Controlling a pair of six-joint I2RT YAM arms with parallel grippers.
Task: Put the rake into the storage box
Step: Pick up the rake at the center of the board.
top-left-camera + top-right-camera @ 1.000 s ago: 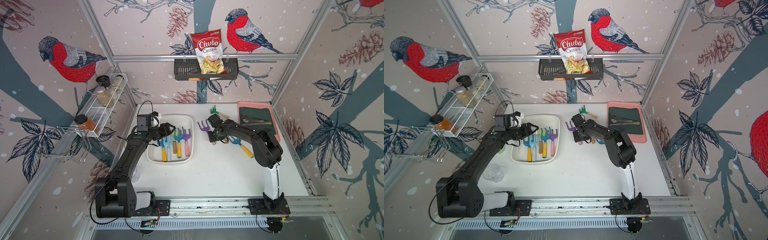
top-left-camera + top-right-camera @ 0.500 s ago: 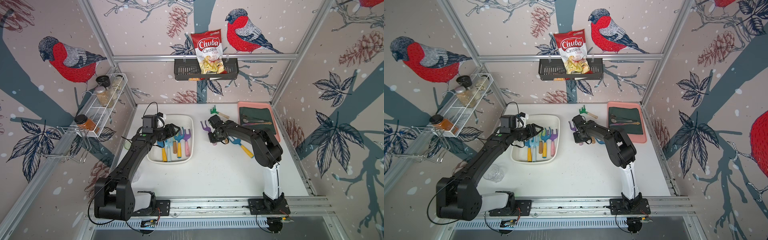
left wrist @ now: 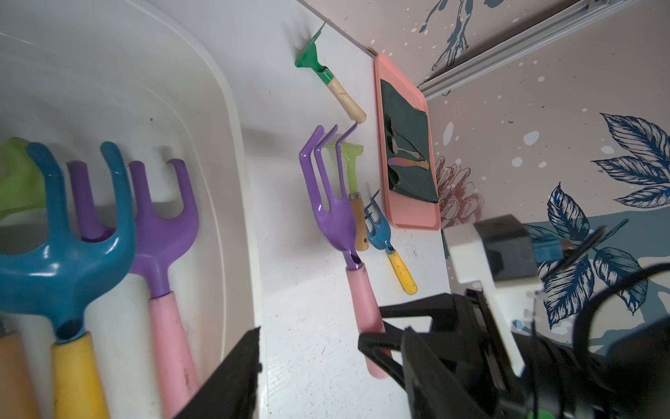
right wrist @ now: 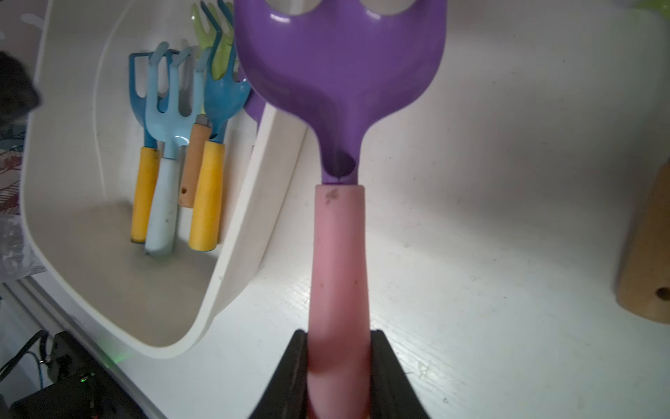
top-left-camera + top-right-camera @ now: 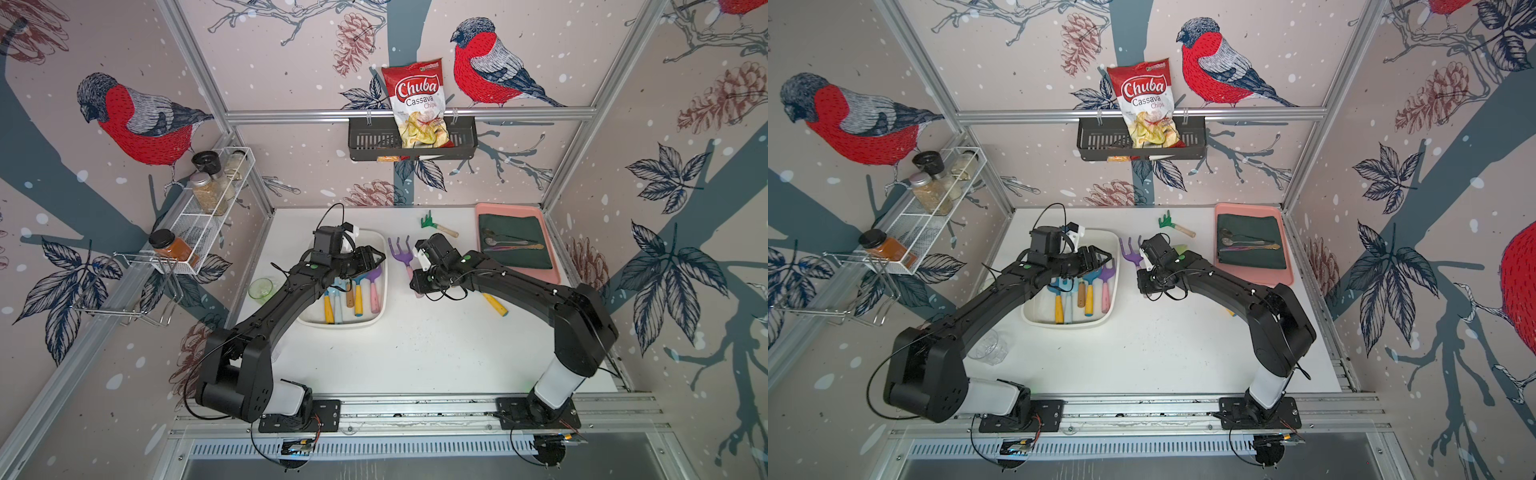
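rake (image 5: 401, 257): in air over counter (image 5: 415, 353), just beside box (image 5: 340, 325)
right fingers (image 4: 286, 373): clamped on its pink handle
left fingers (image 3: 232, 377): apart, empty, over box
step: looked grasped, already lifted
next: needed lift over rim, release inside

Plants both bases on front rail, well apart. Stretches left arm (image 5: 286, 291) forward, elbow bent, forearm angled inward. Holds left gripper (image 5: 1105, 259) level, pointed toward other arm, jaws parted. Arches right arm (image 5: 523, 282) up and over toward centre, wrist dropped low. Clamps right gripper (image 4: 339, 348) on pink handle of rake (image 4: 340, 254), near its end, black fingers (image 4: 293, 366) pressed to both sides. Shows grippers close together, not touching, in both top views.
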